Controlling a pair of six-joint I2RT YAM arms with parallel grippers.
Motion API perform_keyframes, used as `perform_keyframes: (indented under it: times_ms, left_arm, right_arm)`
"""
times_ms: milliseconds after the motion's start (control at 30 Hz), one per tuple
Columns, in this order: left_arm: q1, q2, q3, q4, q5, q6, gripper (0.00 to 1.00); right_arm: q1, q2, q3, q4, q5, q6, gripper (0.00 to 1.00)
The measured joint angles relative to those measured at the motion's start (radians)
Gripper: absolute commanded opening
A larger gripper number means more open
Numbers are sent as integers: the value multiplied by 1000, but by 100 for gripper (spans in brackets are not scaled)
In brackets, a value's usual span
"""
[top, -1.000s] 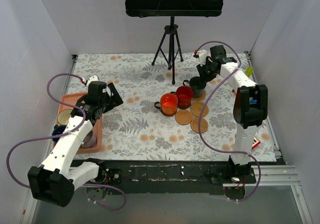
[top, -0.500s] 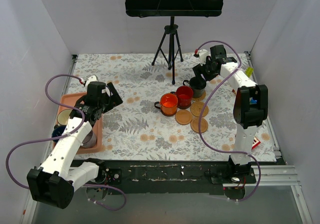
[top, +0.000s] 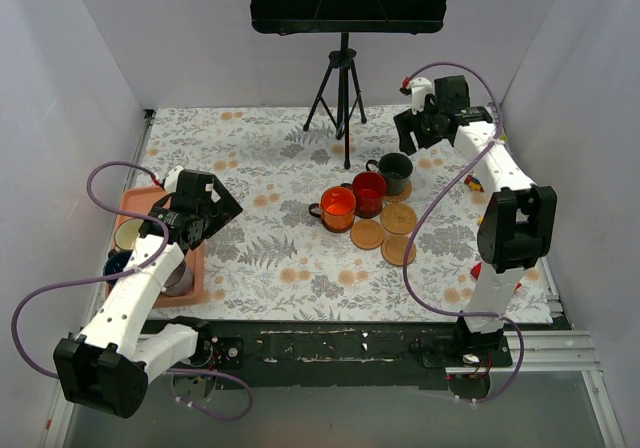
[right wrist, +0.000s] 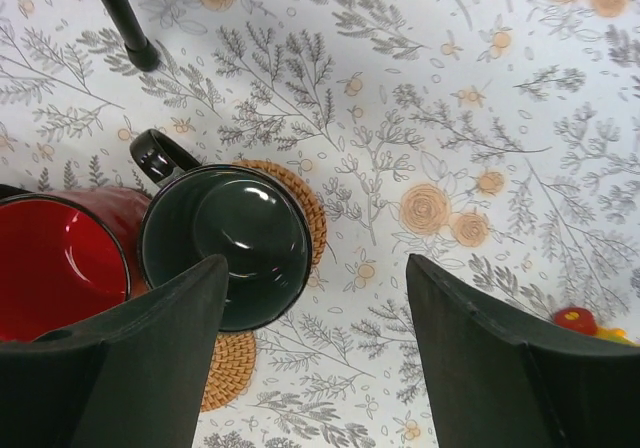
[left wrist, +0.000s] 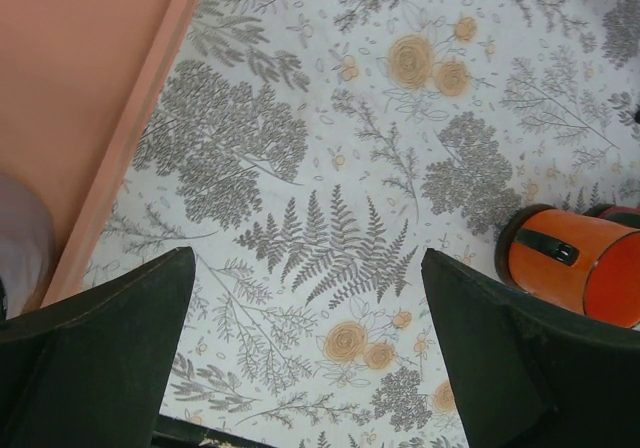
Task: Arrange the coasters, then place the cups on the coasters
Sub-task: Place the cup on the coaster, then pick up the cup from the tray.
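The dark green cup [top: 395, 171] [right wrist: 225, 243] stands upright on a woven rattan coaster [right wrist: 300, 203]. My right gripper [top: 418, 128] [right wrist: 315, 263] hangs open above and behind it, holding nothing. Beside it stand the red cup [top: 369, 192] [right wrist: 60, 263] and the orange cup [top: 337, 206] [left wrist: 575, 273]. A second rattan coaster [top: 399, 218] [right wrist: 228, 368] and two wood coasters [top: 367, 234] [top: 398, 250] lie bare. My left gripper [top: 222, 205] [left wrist: 305, 258] is open over the cloth, beside the tray. The cream cup [top: 128, 234], the dark blue cup [top: 118, 264] and the purple-grey cup [top: 180, 278] sit on the tray.
The salmon-pink tray [top: 135, 200] [left wrist: 90, 98] lies at the left edge. A music stand's tripod [top: 343, 98] stands at the back centre, with one leg [right wrist: 120, 13] near the green cup. A small red and yellow object [right wrist: 580, 320] lies to the right.
My right gripper has opened, let go of the dark green cup on its coaster, and risen back toward the far right. The left gripper shifted slightly.
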Motion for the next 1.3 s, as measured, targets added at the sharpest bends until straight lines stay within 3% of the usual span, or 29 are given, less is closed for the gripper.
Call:
perform_keyframes:
  times_ms: [300, 500, 700, 900, 1033, 1300]
  left_arm:
    - [50, -63, 27, -192, -89, -128, 98]
    - [72, -54, 51, -340, -156, -203, 98]
    - [119, -37, 61, -384, -229, -214, 98]
    - [240, 59, 60, -333, -238, -148, 98]
    - [332, 74, 39, -263, -194, -112, 85]
    - [339, 130, -73, -169, -69, -92, 48]
  right_arm:
    - [-34, -130, 94, -5, 5, 143, 77]
    - [-35, -266, 53, 28, -67, 253, 70]
    - [-34, -382, -94, 61, -142, 348, 64]
    - [-34, -393, -121, 60, -172, 370, 64]
    - [-34, -418, -138, 60, -185, 371, 63]
    - [-34, -426, -153, 72, -221, 389, 62]
